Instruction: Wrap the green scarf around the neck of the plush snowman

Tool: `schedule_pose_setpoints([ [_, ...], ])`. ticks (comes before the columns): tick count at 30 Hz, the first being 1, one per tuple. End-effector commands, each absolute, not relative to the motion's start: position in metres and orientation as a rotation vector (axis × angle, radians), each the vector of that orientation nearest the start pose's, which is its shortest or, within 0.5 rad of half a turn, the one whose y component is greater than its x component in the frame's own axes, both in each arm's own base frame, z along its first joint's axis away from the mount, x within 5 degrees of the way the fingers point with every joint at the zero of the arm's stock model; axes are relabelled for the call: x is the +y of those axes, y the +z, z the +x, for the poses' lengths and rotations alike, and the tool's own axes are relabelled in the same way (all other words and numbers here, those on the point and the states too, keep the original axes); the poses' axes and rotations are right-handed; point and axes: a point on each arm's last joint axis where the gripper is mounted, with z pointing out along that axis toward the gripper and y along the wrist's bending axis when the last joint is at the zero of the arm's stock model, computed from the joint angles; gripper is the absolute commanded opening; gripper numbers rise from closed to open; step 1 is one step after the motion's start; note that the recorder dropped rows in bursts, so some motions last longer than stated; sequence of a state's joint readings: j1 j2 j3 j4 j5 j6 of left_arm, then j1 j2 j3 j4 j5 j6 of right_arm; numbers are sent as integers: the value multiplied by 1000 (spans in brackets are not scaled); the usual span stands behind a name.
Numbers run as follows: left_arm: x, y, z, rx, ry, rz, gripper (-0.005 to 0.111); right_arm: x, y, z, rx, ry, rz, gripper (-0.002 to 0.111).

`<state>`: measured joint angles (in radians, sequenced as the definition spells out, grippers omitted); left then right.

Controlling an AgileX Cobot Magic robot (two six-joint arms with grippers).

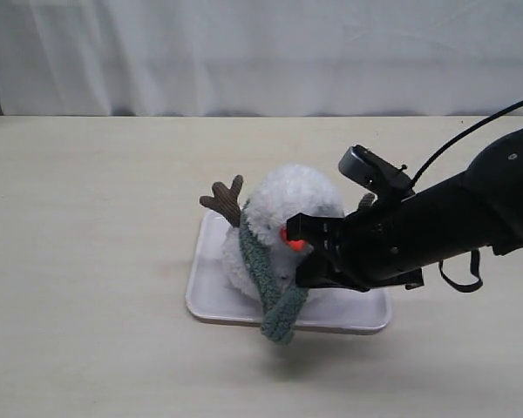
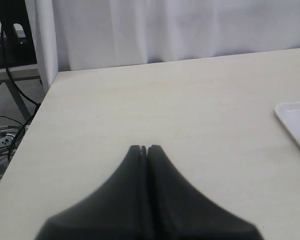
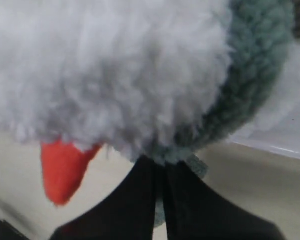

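The plush snowman (image 1: 292,200) lies tilted on the white tray (image 1: 366,313), its orange nose (image 1: 292,237) turned toward my right arm. The green scarf (image 1: 266,274) runs round its neck, with one end hanging over the tray's front edge. My right gripper (image 1: 307,261) is pressed up under the snowman's head. In the right wrist view the gripper (image 3: 164,167) is shut, with a bit of the scarf (image 3: 250,80) pinched between its fingers, right below the white fur (image 3: 115,65). My left gripper (image 2: 143,148) is shut and empty, and does not show in the exterior view.
A brown twig arm (image 1: 225,200) sticks up at the snowman's far left. A white curtain (image 1: 261,52) hangs behind the table. In the left wrist view a corner of the tray (image 2: 295,120) shows, and cables (image 2: 5,135) lie past the table's edge.
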<state>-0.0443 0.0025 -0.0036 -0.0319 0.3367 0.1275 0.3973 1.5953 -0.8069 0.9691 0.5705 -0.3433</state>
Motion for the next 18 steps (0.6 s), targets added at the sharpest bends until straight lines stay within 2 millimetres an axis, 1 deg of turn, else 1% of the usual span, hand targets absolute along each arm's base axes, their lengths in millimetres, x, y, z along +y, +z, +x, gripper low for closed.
schedule_pose_setpoints([
  [1,-3,184,54,1802,26,127,0,157,193,255,2698,1019,-37,4],
  [9,-3,184,54,1802,26,127,0,161,195,251,2701,1085,-94,4],
  [12,-3,184,54,1802,26,127,0,163,197,252,2660,1122,-105,4],
  [14,-3,184,54,1802,26,127,0,162,193,255,2625,1104,-63,4],
  [15,-3,184,54,1802,26,127,0,161,190,255,2618,1093,-73,5],
  [16,-3,184,54,1802,26,127,0,162,188,255,2623,1092,-82,9],
  [18,-3,184,54,1802,26,127,0,163,187,253,2635,1116,-97,25],
])
